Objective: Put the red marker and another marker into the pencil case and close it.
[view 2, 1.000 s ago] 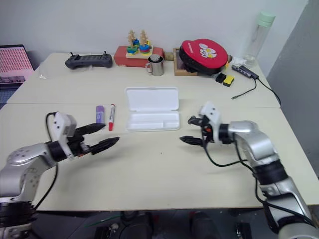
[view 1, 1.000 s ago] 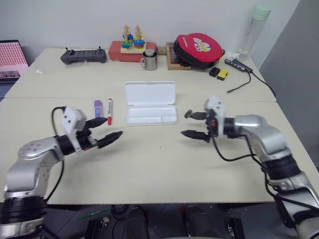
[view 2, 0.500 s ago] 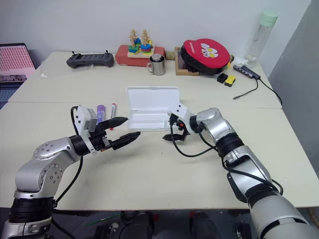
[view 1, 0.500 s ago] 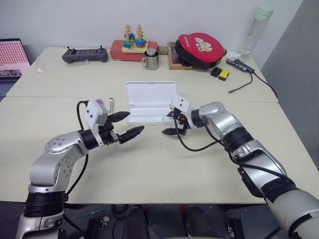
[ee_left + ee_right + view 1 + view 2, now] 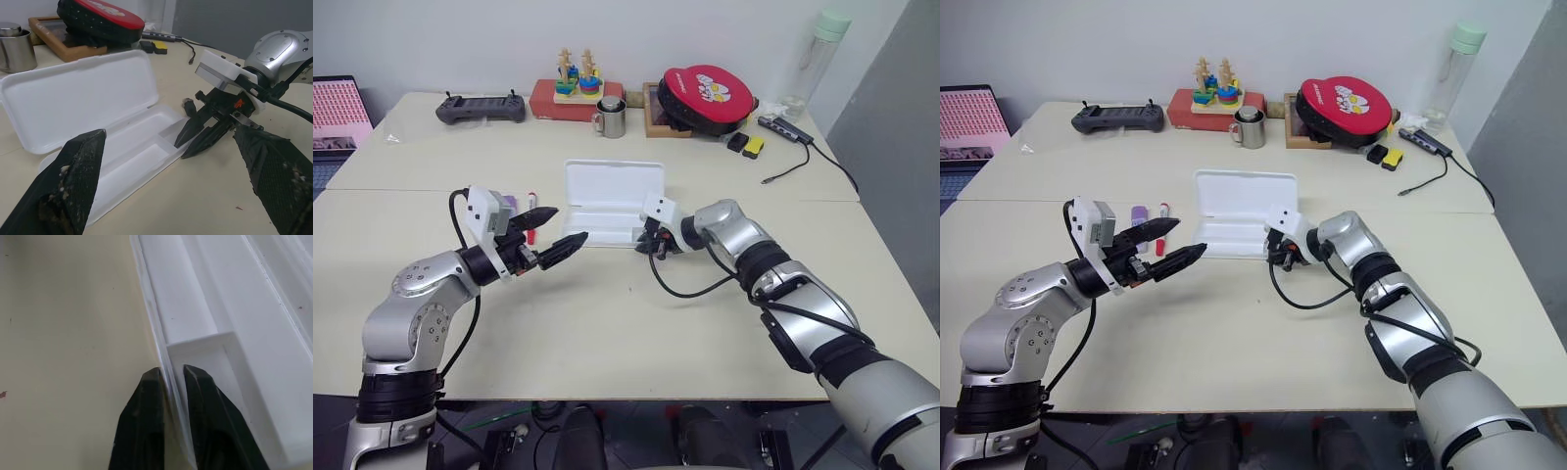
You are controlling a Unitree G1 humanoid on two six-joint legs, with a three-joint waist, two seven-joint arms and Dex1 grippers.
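Right pincer (image 5: 171, 377) is pinching the front wall of the open pencil case (image 5: 612, 186); left pincer (image 5: 560, 227) is hovering released beside it.

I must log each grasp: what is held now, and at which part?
The right end effector is shut on the front rim of the open pencil case, near its right corner. The left end effector is open and holds nothing.
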